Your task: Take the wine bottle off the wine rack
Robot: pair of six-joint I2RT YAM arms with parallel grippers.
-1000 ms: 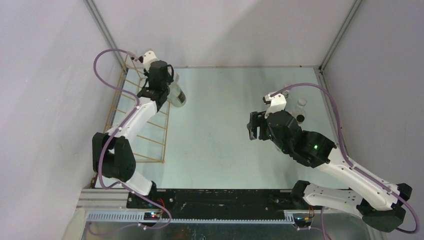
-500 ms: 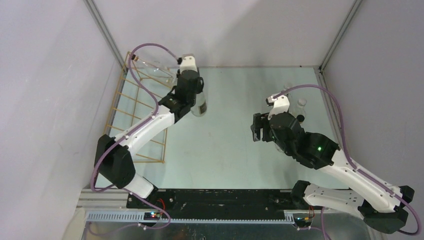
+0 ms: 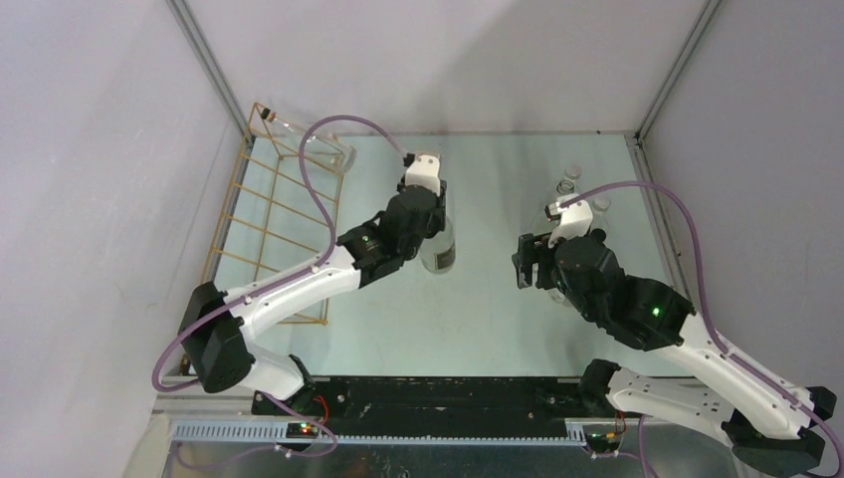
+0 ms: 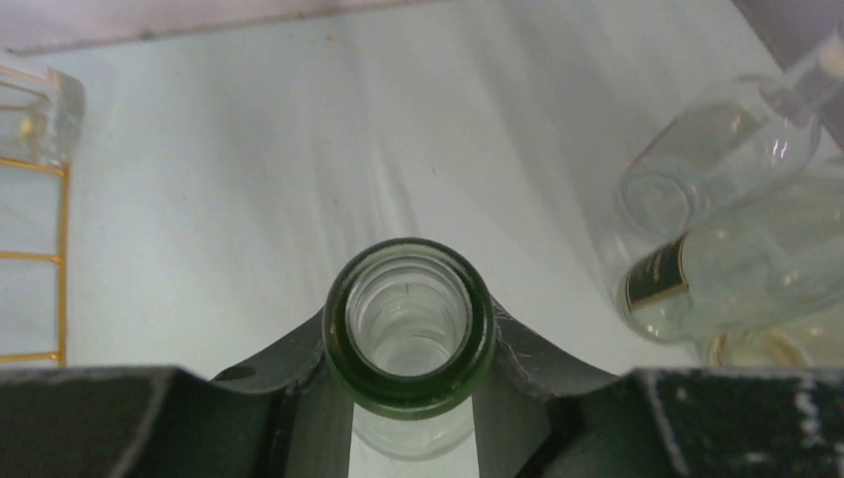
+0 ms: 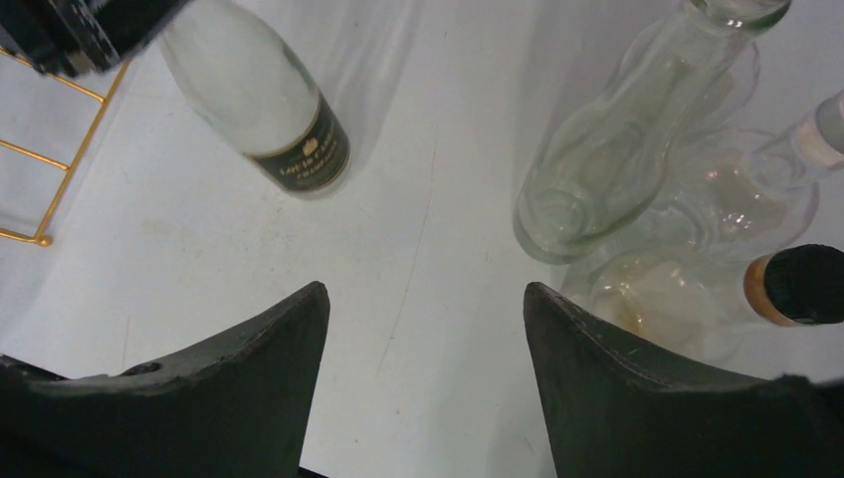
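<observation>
While the left gripper [image 4: 410, 376] was closed around the wine bottle [image 3: 440, 253] neck, away from the wine rack [image 3: 274, 209], the right gripper [image 5: 426, 301] stood wide open and empty.

— What does the wine rack [image 3: 264, 224] look like?
— A thin gold wire ladder, lying along the left edge of the table [image 3: 478, 329].
— And the wine bottle [image 3: 439, 249]?
— It's off it, mouth up near the table's middle, neck clamped in the left gripper [image 4: 410, 393]. Clear glass, dark gold-lettered label.

I'm working in a lab test cell: bare grey walls [image 3: 90, 149], aluminium corner posts [image 3: 207, 62], arms [image 3: 299, 284] bolted to a black rail [image 3: 448, 395].
</observation>
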